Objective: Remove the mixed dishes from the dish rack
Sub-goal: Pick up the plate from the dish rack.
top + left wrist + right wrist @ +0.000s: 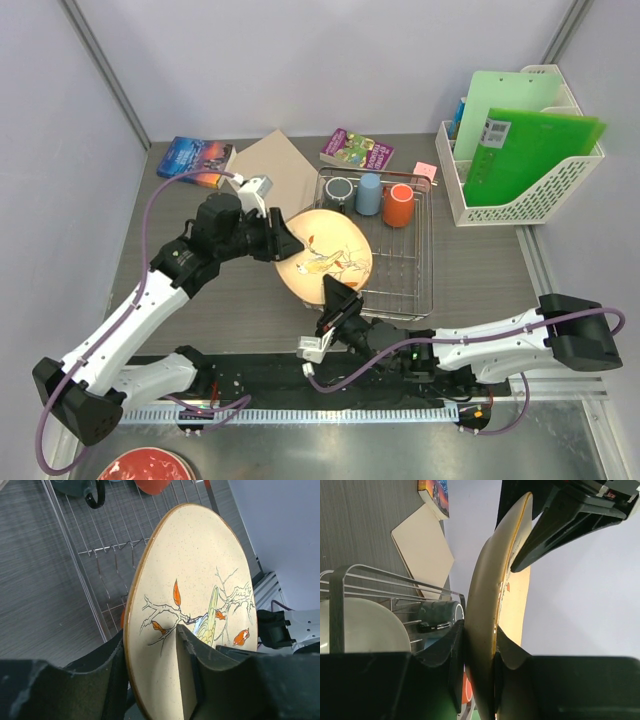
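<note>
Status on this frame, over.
Left gripper closing, right gripper shut on speckled plate, above dish rack edge. Grey mug, blue cup, orange cup racked. Nothing blocking.

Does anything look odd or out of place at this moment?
One thing: both grippers are at the same plate, the left gripper still closing on its left rim, the right gripper clamped on its near rim, over the left edge of the dish rack. It may be a handover. Nothing looks spilled or broken.

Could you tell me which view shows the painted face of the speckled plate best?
The left wrist view: the speckled plate fills it, branch painting clear. Top external shows the plate small; right wrist shows it nearly edge-on.
</note>
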### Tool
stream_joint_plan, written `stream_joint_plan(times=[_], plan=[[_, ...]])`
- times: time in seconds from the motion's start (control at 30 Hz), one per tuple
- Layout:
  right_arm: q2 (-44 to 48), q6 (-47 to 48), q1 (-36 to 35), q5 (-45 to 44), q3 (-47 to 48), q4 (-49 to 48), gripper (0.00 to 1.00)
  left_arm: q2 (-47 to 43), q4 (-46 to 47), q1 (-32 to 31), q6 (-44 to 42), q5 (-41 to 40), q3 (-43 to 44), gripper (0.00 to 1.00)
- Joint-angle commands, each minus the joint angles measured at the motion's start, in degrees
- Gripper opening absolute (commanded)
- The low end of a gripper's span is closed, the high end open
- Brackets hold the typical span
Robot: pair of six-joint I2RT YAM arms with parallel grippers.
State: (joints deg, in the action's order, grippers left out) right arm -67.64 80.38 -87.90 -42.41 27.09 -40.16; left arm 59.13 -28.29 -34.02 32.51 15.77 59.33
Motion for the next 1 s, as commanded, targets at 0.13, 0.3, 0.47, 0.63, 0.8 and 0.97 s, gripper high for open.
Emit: stream_joint_plan(times=[0.13,0.3,0.47,0.63,0.8,0.97], plan=[[1.4,3.6,0.1,-0.8,1.9,-10.4,0.01,-0.6,10.5,1.4,5.4,8.4,-2.9,0.08],[1.0,3.7,0.1,-0.7,1.9,-9.9,0.01,-1.2,17.3,4.2,10.3,13.3,-6.9,0.00],[0.3,3.5,0.1,-1.4,2.3,-9.1,0.21,-2.5,20.5,5.2,12.0,13.6,-8.6,0.00],[-0.1,2.8,0.0,-2.2,2.9,-11.9,0.80,-4.9,21.3,7.8,13.8,12.7,-8.0,0.00],[-0.7,0.8,0.0,-5.5,5.3,-14.2,1.00,-6.0,22.3,13.0,16.6,14.0,-7.3,0.00],[0.4,-9.6,0.1,-15.7,13.1,-12.8,1.00,-6.0,22.9,17.7,19.9,11.7,-5.2,0.00]])
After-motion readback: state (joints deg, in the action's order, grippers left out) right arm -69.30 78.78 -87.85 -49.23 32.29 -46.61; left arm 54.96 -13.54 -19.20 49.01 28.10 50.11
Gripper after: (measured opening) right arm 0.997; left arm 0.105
